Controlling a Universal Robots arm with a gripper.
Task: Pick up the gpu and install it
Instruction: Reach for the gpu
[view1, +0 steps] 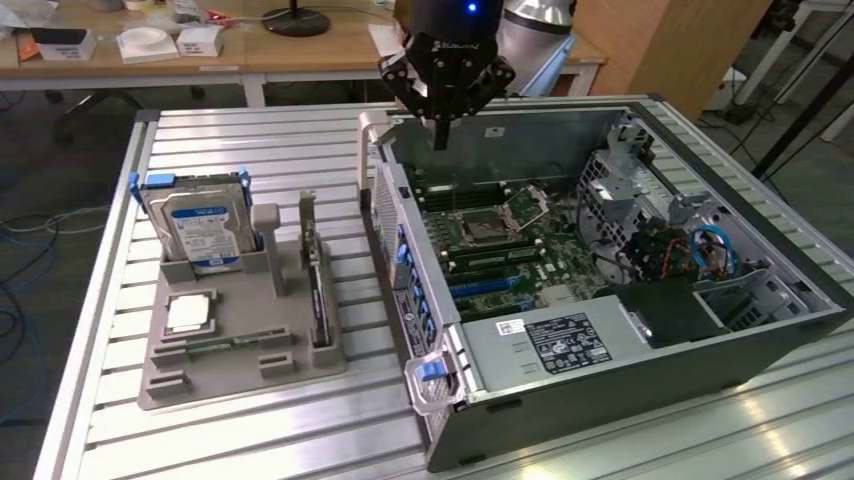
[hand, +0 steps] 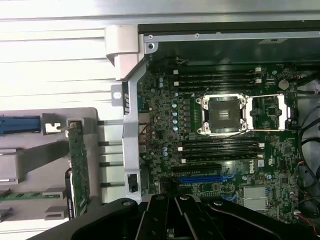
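The gpu is a thin dark card standing on edge in the grey holder on the exterior view's left. In the wrist view the gpu shows edge-on as a narrow green board. My gripper hangs above the inside of the open computer case, well away from the card. Its fingers are shut to a point with nothing between them. The gripper looks down over the motherboard, near the blue expansion slot.
A silver hard drive with a blue-white label stands upright in the holder, with a processor chip lying flat and a memory stick standing on edge nearby. The case's side wall rises between the holder and the motherboard. Desks stand behind.
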